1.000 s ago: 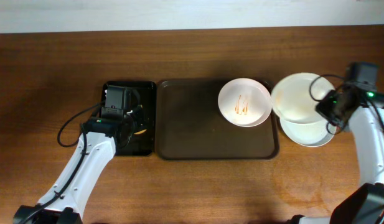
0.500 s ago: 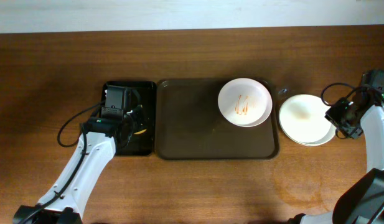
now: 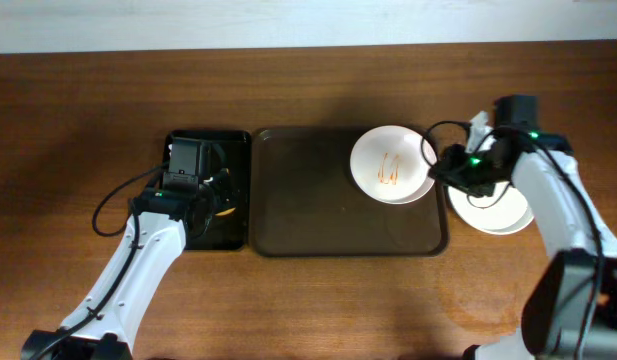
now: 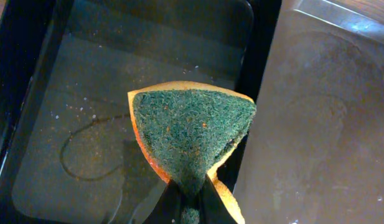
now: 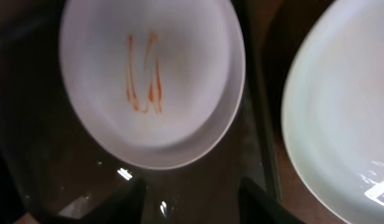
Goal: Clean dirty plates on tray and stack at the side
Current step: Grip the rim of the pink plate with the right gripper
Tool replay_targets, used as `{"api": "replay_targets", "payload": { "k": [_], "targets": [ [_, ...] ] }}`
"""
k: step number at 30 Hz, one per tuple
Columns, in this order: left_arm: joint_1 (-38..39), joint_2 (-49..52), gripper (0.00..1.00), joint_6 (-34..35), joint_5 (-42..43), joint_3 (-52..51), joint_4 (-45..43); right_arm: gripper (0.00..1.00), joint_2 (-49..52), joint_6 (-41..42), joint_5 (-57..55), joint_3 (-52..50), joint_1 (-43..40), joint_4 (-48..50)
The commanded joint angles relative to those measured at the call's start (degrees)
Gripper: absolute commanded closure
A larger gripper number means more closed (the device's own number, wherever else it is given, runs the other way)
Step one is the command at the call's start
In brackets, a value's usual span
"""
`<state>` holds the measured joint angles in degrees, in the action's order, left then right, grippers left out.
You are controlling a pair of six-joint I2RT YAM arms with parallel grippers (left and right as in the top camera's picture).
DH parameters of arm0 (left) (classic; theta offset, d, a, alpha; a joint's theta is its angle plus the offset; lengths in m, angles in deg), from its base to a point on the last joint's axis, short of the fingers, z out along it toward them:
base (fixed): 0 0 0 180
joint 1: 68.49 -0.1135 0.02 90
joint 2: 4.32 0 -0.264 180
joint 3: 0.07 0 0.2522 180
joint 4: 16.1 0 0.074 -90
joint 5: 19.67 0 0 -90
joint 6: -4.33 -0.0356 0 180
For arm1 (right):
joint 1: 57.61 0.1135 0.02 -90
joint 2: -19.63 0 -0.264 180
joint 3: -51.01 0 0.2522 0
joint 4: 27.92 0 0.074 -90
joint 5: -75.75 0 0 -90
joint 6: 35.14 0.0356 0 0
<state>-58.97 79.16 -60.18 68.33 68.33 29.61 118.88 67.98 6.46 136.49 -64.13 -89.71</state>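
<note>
L pincer [image 4: 188,200]: clenched on sponge, low over black tray, fingers meeting at sponge's narrow end.
R pincer [image 5: 192,202]: released, fingers apart w/ nothing between; hovers over tray's R edge, between dirty plate and stack. Overhead view puts it at [image 3: 456,172].

1. Table [image 3: 88,100]: brown wood, carries everything below.
2. Tray [image 3: 308,205]: dk brown, rectangular, rounded corners, raised rim. Centre of table. One plate on it, far-R end; rest of floor bare.
3. Black tray [image 3: 236,150]: smaller, narrower, touching tray's L side. Floor wet-looking w/ specks and a faint ring mark [image 4: 67,93]. L arm partly covers it from above.
4. Stack [image 3: 498,212]: white plates on table, just R of tray, off it. R arm crosses over it; count unclear. Top plate looks clean in R wrist view [image 5: 341,112].
5. Dirty plate [image 3: 392,164]: white, round, shallow, on tray at far-R corner, near tray rim. Apart from the stack, tray rim between them [image 5: 148,81].
6. Sponge [image 4: 192,130]: green scourer face up, orange backing showing at edges, pinched into a fan shape.
7. Streaks [image 5: 145,74]: thin orange-brown lines, centre of dirty plate.
</note>
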Motion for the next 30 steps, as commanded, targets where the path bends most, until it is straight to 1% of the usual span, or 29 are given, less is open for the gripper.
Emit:
{"api": "replay_targets", "payload": {
  "k": [1,3,7,9,10,11,13,15,17,19,22,24,30],
  "targets": [
    [-0.17,-0.9,1.0,-0.94,-0.59,-0.15,-0.11,0.55,4.37,3.72,-2.75,-0.48,2.08,0.98],
    [-0.17,-0.9,1.0,-0.94,-0.59,-0.15,-0.09,0.58,7.04,6.1,-4.13,-0.48,2.01,1.46],
    [-0.17,-0.9,1.0,-0.94,-0.59,-0.15,-0.11,0.59,11.93,6.93,-4.02,-0.48,2.01,3.58],
    [-0.17,-0.9,1.0,-0.94,-0.59,-0.15,-0.11,0.67,13.05,6.93,-3.82,-0.48,2.08,4.68],
    [-0.17,-0.9,1.0,-0.94,-0.57,-0.15,-0.11,0.74,13.31,6.93,-3.58,-0.48,2.1,5.09],
    [-0.15,-0.9,1.0,-0.94,-0.55,-0.15,-0.11,0.85,13.42,6.91,-3.39,-0.48,2.27,5.53],
    [-0.15,-0.9,1.0,-0.94,-0.35,-0.15,-0.11,0.91,13.42,6.88,-3.41,-0.48,2.95,5.9],
    [-0.15,-0.9,1.0,-0.94,-0.28,-0.15,-0.11,0.96,13.42,6.86,-3.43,-0.48,4.61,5.88],
    [-0.15,-0.9,1.0,-0.94,1.92,-0.15,-0.24,0.96,13.42,6.88,-3.41,-0.48,7.23,5.88],
    [-0.15,-0.9,1.0,-0.94,6.05,-0.15,-0.57,0.96,13.42,6.93,-3.43,-0.48,10.51,5.92],
    [0.74,-0.9,1.0,-1.36,14.14,-0.15,-2.43,0.96,13.42,8.57,-3.43,-0.48,14.69,6.29],
    [2.34,-0.85,1.0,-2.93,19.87,-0.15,-5.25,0.96,13.42,9.92,-3.39,-0.48,16.83,6.45],
    [8.5,1.7,1.0,-2.84,24.57,-0.15,-13.18,0.96,13.42,9.88,-3.41,-0.48,20.06,6.73]
  ]
}}
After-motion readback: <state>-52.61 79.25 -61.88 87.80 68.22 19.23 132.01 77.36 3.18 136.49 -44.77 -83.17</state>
